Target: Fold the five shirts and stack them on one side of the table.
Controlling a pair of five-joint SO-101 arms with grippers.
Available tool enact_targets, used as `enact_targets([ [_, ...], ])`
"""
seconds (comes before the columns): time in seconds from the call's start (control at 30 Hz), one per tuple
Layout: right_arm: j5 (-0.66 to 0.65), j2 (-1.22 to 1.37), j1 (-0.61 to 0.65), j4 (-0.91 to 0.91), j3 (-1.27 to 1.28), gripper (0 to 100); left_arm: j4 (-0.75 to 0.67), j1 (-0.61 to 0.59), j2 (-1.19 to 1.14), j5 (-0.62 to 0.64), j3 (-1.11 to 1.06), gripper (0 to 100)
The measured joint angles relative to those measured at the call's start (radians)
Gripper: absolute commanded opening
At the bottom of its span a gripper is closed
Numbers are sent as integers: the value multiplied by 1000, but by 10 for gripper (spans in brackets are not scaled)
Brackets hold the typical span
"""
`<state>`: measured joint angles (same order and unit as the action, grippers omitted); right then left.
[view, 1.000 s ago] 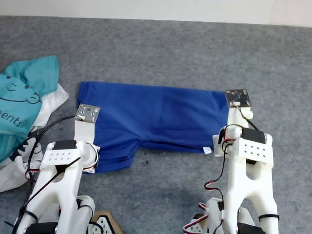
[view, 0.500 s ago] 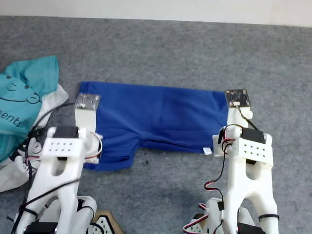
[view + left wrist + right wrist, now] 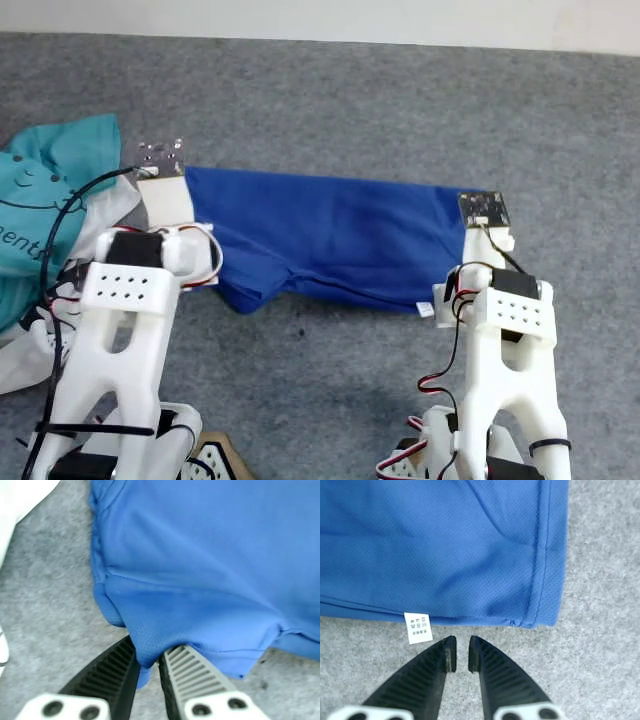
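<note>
Left hand (image 3: 147,664) is pinching the blue shirt (image 3: 330,235) at its near left corner, cloth bunched tight in its grip. Right hand (image 3: 459,655) sits just off the shirt's near right corner, beside the little white label (image 3: 418,627), all but pressed together and holding nothing. The blue shirt lies as a long band across the middle of the grey carpet (image 3: 400,100), folded part-way at best. At the left edge, a teal shirt (image 3: 50,200) and a white shirt (image 3: 18,370) sit in a loose heap, unfolded. No neat stack anywhere I can see, so my read: early in the job, first shirt in progress, the others all to come
</note>
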<state>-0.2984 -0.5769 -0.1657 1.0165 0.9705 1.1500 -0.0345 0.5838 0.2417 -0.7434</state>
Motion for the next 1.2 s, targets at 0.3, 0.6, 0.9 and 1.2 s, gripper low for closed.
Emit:
enact_targets([
  [0.3,-23,0,0,0,0,63,-46,38,-138,81,95,21],
  [0.6,-35,0,0,-3,29,63,-48,-2,-543,97,414,73],
  [0.9,-35,0,0,-3,29,63,31,-5,-566,97,519,447],
  [1.2,-35,0,0,-3,29,63,15,-58,-566,97,520,454],
])
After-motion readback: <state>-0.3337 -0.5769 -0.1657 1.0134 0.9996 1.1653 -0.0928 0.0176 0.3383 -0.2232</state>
